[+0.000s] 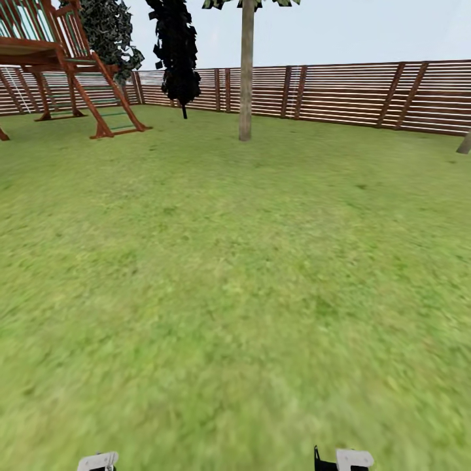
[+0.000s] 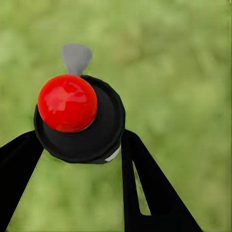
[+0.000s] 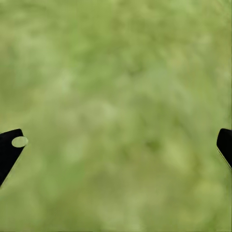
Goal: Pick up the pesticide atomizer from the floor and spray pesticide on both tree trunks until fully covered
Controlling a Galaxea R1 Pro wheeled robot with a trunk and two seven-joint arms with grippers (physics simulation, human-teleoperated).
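Note:
My left gripper (image 2: 77, 147) is shut on the pesticide atomizer (image 2: 79, 121), a round black body with a glossy red ball on top and a grey nozzle sticking out past it. Blurred green grass lies beyond it. My right gripper (image 3: 116, 145) is open, its black fingertips (image 3: 9, 147) far apart with only grass between them. Far ahead on the lawn in the head view stands a tree with a tall beige trunk (image 1: 246, 78); its crown is cut off at the top. The base of another trunk (image 1: 465, 142) shows at the right edge.
A brown slat fence (image 1: 353, 95) runs along the back. A wooden play frame with a ladder (image 1: 72, 72) stands back left, and a black-green conifer (image 1: 175, 52) beside it. Open grass (image 1: 235, 294) stretches from me to the tree. White parts of my arms (image 1: 98, 461) peek in below.

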